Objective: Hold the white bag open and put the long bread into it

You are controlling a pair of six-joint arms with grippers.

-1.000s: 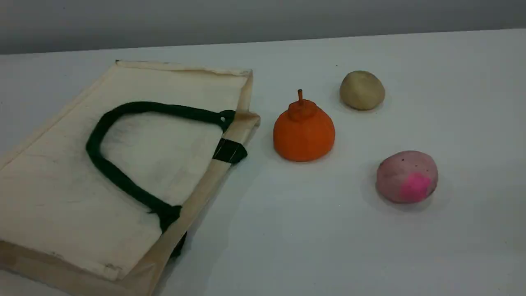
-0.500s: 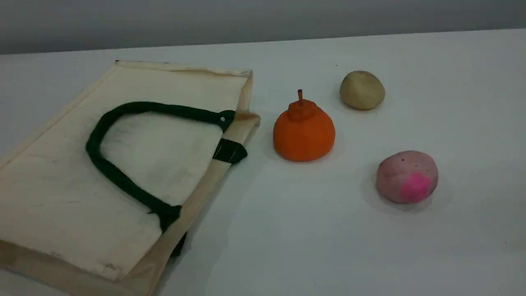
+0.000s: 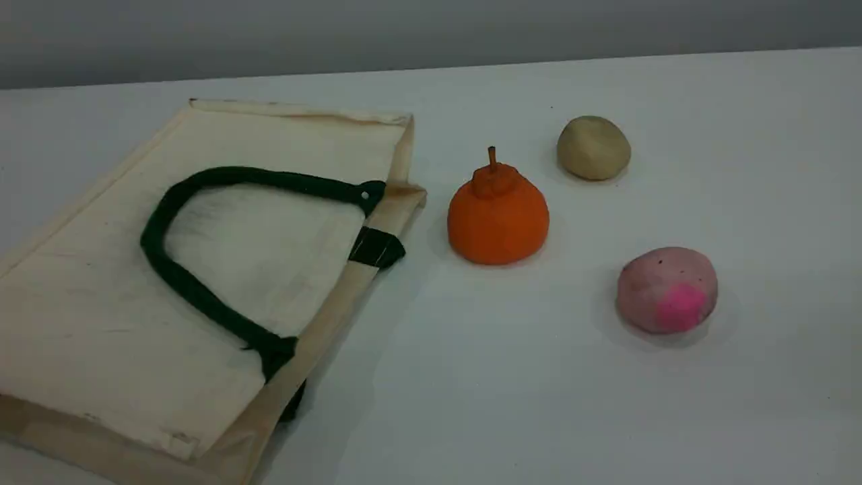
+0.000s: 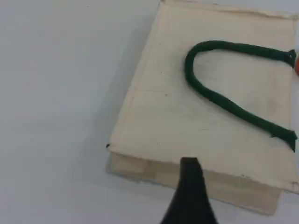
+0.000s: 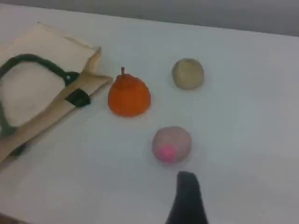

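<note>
The white bag (image 4: 163, 121) lies flat on a white table (image 4: 56, 93). It fills most of the right side of the picture and runs off the right edge. It sits a bit crooked, with one corner pointing to the lower left. Its near side looks thick, like a folded edge. A dark green handle (image 4: 243, 48) lies on top of the bag in a bent loop, with the round end pointing left. A tiny orange bit (image 4: 296, 63) peeks in at the right edge, too small to tell what it is. At the bottom, one black tip of the left gripper (image 4: 189, 200) sticks up in front of the bag's near side.
</note>
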